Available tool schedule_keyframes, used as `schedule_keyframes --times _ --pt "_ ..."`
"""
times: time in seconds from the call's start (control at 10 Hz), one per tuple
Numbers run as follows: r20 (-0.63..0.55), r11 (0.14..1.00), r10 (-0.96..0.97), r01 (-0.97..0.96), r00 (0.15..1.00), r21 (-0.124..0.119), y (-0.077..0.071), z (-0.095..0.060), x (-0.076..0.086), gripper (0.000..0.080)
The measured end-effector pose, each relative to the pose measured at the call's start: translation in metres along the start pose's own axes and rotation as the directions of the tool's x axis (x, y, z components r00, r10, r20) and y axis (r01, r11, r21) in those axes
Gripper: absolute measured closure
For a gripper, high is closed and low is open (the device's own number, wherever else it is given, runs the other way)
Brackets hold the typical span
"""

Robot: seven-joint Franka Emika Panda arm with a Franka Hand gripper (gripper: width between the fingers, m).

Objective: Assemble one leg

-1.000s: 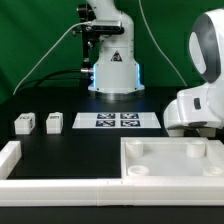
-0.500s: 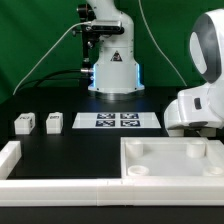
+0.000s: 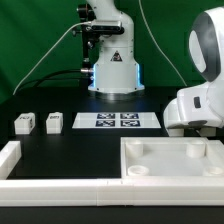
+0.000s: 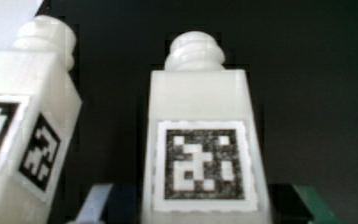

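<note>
Gripper [image 4: 206,206]: dark fingers [image 4: 112,205] on either side of the leg's lower body, jaws about as wide apart as the leg. Contact at the pads not discernible, so cannot tell whether clamped or merely straddling. Hidden in the exterior view behind the arm [image 3: 200,95].
Leg [image 4: 202,130]: directly between the fingers, filling the gap. White block with a square black-and-white marker [image 4: 206,158] facing the wrist camera and a rounded peg [image 4: 194,50] at the end away from the fingers.
Second leg [image 4: 25,110]: just beside the gripper, outside one finger, parted from the leg by a dark strip. Same shape, with markers on two visible faces.
Third leg [image 3: 55,122]: well away from the arm's bulk, toward the exterior view's left, resting on the table.
Fourth leg [image 3: 24,123]: farther from the arm, just beside the third leg but apart from it.
Surface: table [image 3: 80,150], flat matt black, also showing as plain black behind the legs in the wrist view.
Marker board [image 3: 118,121]: flat on the table between the third leg and the arm.
Tray [image 3: 160,165]: large and white, on the table in front of the arm, with round sockets at its corners.
Rail [image 3: 60,187]: white border along the table's front edge, turning up at the exterior view's left.
Room: green backdrop [image 3: 40,40] across the rear, with the arm's base [image 3: 110,60] in front of it, glowing blue at its foot.
</note>
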State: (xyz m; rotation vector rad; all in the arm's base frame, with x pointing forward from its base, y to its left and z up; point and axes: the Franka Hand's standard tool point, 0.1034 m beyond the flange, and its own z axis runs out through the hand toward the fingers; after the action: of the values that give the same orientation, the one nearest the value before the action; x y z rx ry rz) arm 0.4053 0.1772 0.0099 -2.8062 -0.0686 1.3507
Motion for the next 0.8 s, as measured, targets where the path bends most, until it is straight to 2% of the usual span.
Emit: schedule_keyframes --times 0.1,0.3,0.4,0.6,0.7,0.8 --pt "-0.010 1.000 0.008 -0.008 1.000 -0.006 0.001 -0.008 -0.005 0.0507" --pt "-0.051 0.999 0.038 -0.039 0.998 -0.014 0.007 -0.029 -0.028 0.0506" --pt "-0.051 0.999 0.039 -0.040 0.998 -0.014 0.011 -0.037 -0.036 0.0506" --pt "-0.083 1.000 0.022 -0.023 0.996 -0.002 0.023 -0.067 -0.054 0.0506" --pt "-0.114 1.000 0.019 -0.019 0.993 0.002 0.026 -0.074 -0.059 0.0506" --pt "-0.106 1.000 0.017 -0.018 0.994 -0.002 0.025 -0.068 -0.059 0.0506"
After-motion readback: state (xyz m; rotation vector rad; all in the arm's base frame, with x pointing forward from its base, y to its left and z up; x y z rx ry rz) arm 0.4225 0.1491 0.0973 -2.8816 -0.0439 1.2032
